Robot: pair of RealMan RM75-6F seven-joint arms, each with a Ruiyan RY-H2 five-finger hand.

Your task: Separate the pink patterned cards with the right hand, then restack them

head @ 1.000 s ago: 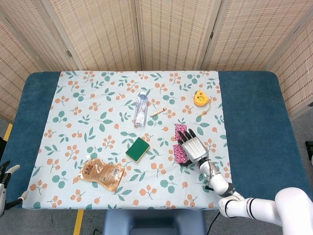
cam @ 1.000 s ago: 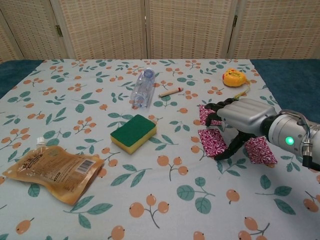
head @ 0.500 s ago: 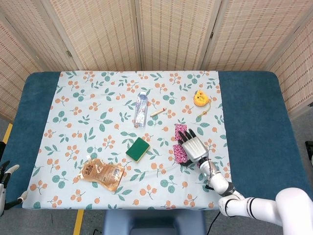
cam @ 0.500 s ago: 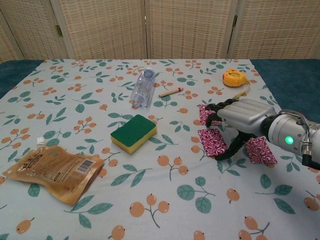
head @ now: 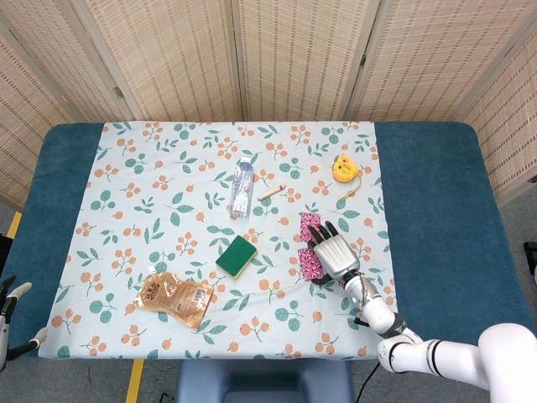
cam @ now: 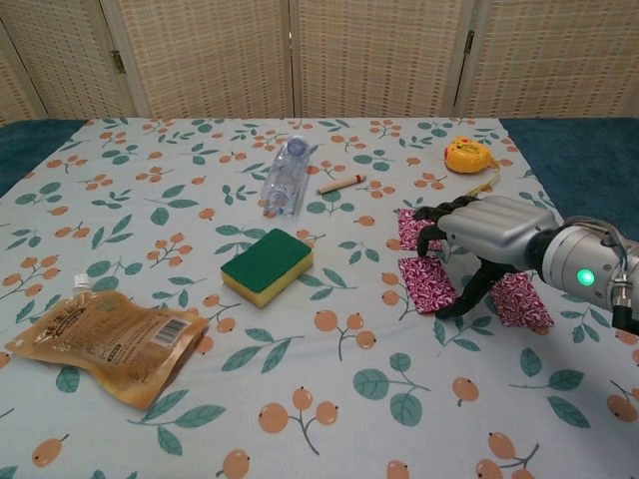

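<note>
Three pink patterned cards (cam: pixel 425 283) are laid apart on the floral cloth (cam: pixel 150 180) toward the right edge of the tabletop (head: pixel 428 193), about midway between its near and far edges. The right robot hand (cam: pixel 489 233) is arched over them, fingers spread and curved down; whether a fingertip touches a card cannot be told, and nothing is gripped. The left robot hand (head: pixel 10 295) is seen only at the near left corner, its fingers apart. A green sponge (cam: pixel 266 264) lies near the tabletop's middle.
</note>
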